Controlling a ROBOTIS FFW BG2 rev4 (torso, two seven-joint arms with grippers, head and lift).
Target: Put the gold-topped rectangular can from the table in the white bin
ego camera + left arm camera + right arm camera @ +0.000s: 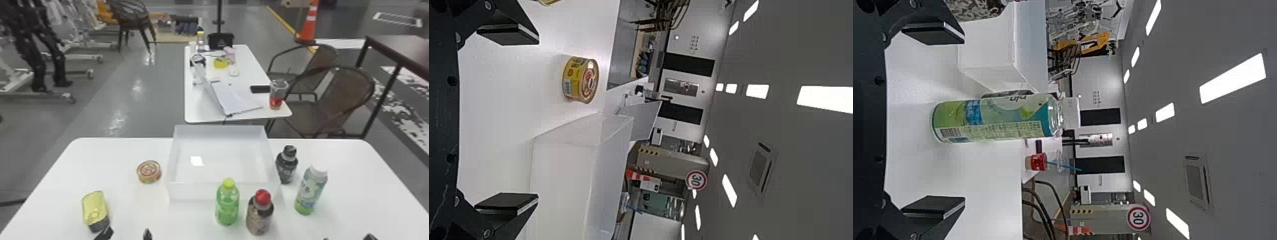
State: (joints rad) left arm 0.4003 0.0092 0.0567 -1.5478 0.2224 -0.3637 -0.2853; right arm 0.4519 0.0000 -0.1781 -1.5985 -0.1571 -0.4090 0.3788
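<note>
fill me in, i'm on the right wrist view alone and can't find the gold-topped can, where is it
Observer: The head view has the gold-topped can on the table, farther left than the round tin and nearer the robot.

Operator: ok and how's the left pincer set

Observer: In the left wrist view, the left pincer is open, its two fingers well apart.
</note>
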